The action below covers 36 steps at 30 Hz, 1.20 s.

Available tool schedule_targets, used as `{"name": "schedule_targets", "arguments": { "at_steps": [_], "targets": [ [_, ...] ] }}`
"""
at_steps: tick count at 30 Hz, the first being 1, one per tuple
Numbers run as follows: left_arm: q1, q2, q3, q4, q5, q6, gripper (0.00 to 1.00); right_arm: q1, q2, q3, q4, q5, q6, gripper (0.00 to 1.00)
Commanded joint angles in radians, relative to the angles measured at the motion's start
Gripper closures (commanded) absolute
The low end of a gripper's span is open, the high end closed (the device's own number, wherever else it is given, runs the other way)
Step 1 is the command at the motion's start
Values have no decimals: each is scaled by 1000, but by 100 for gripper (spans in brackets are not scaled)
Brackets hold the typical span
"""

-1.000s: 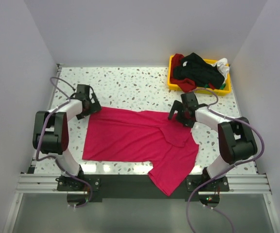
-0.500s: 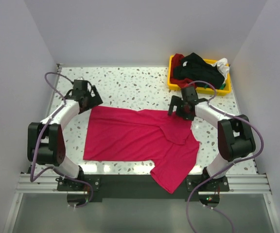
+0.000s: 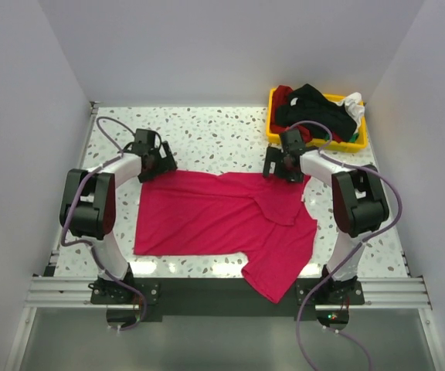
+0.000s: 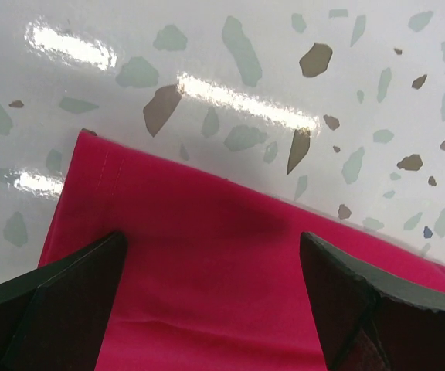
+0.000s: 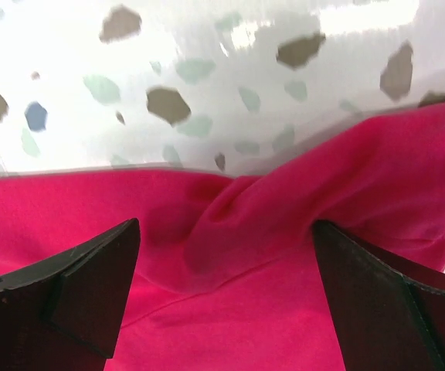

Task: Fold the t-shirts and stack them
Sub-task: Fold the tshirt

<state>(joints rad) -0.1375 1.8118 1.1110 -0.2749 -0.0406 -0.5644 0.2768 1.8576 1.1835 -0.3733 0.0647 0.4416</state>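
Left gripper (image 3: 154, 160) and right gripper (image 3: 283, 165) gape wide over the crimson-pink cloth t-shirt's (image 3: 215, 218) upper edge; the right risks pinching bunched layers unevenly.

The spread t-shirt (image 3: 215, 216) is a plain, unpatterned crimson-pink, a shade darker in its creases. It lies on a glossy white table (image 3: 207, 135) speckled terrazzo-fashion with grey, brown, pale green and a few blue flecks. The bin (image 3: 272, 116) is bright yellow; heaped in it are a black shirt (image 3: 319, 112), a dark red shirt (image 3: 284, 95), a white shirt (image 3: 354, 99) and a sliver of green shirt (image 3: 352, 137). The left arm (image 3: 118, 170) and right arm (image 3: 323, 166) have white links and black joints, with lilac cables (image 3: 107, 127). The left gripper (image 4: 211, 255) and right gripper (image 5: 226, 239) are matt black.
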Motion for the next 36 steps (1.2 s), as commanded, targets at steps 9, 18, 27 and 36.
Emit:
{"name": "schedule_targets", "arguments": {
  "at_steps": [9, 18, 27, 36],
  "targets": [
    [70, 104, 75, 20, -59, -31, 0, -1, 190, 217, 60, 118, 98, 3],
    [70, 141, 250, -41, -65, -17, 0, -2, 134, 269, 51, 147, 46, 2],
    [70, -236, 46, -257, -241, -146, 0, 90, -224, 78, -21, 124, 16, 1],
    [64, -692, -437, -461, -182, -313, 4, 197, -481, -201, -52, 139, 89, 1]
  ]
}}
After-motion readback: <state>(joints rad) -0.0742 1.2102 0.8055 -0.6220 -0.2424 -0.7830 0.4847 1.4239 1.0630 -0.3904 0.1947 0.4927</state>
